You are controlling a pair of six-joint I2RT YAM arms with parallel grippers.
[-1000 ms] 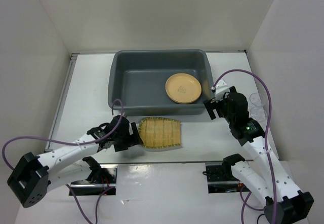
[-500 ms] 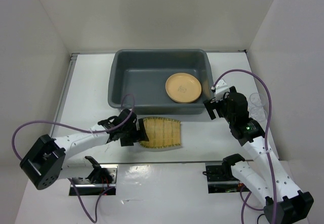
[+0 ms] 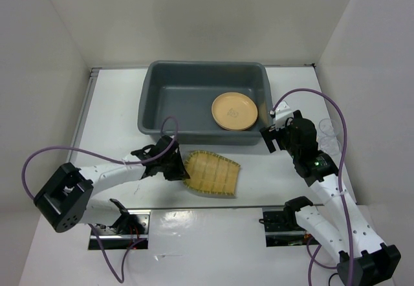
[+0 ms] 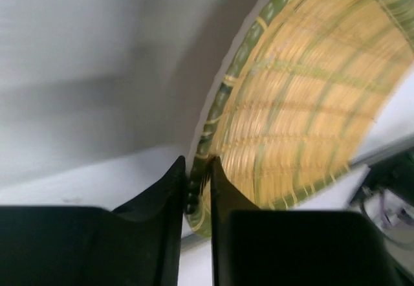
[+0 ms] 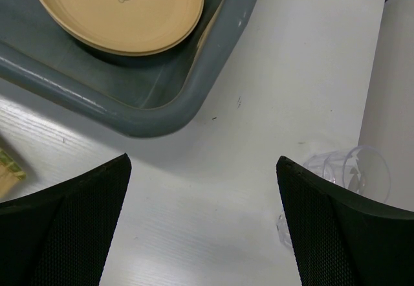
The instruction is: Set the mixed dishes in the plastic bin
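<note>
Left claw: clamped on the green rim of the woven tray, with the rim pinched between my two fingers. The tray sits skewed, just near of the grey bin. I cannot tell whether it is clear of the counter.

Right claw: jaws wide apart, nothing in them. It hovers by the bin's near right corner.

Yellow plate: inside the bin, right side.

Clear glass: on the counter, right of the bin.

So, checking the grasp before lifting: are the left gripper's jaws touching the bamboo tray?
Touching. The left wrist view shows the left gripper closed on the bamboo tray, jaws pinching its green rim.
</note>
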